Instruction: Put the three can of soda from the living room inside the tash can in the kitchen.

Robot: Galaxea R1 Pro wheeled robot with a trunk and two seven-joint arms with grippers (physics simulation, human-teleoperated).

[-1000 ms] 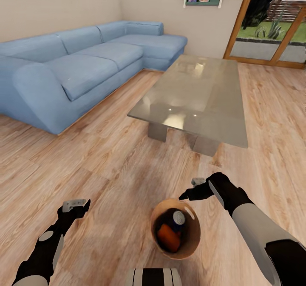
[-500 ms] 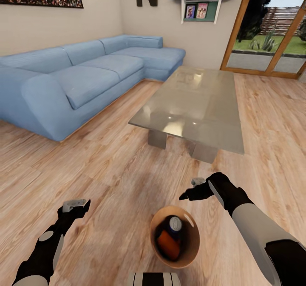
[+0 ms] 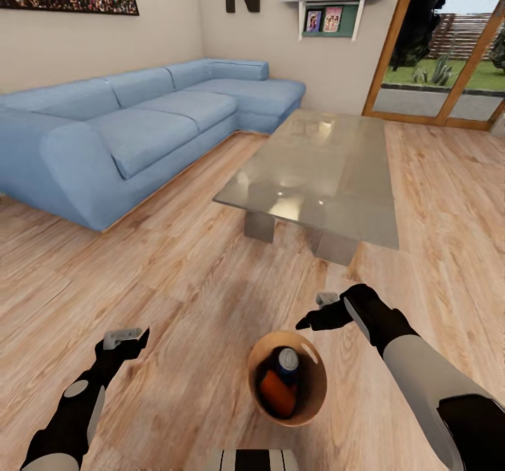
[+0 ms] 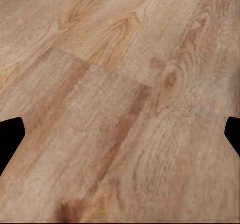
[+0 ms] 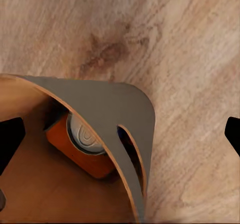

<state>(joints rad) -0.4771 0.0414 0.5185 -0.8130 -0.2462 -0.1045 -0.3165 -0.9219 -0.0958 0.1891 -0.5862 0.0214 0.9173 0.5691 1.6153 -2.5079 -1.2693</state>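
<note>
The small round bin with copper-brown inside (image 3: 317, 387) stands on the wooden floor (image 3: 175, 275) at six o'clock in the head view, holding a bright orange soda can (image 3: 277, 394) and a dark blue silver-topped can (image 3: 286, 362); any third can is hidden. The right end effector (image 3: 314, 311) hovers empty at the bin's one o'clock, fingers spread. The left end effector (image 3: 126, 336) hangs spread at nine o'clock. Risk, in my judgement: this bin sits by the light-blue sofa (image 3: 140, 127) and glass coffee table (image 3: 322, 169), so carrying it could tip cans out.

2 soda cans (image 3: 282, 380) in 1 trash can (image 3: 317, 394), 1 sofa (image 3: 140, 131), 1 coffee table (image 3: 330, 169), 2 grippers (image 3: 306, 322).
</note>
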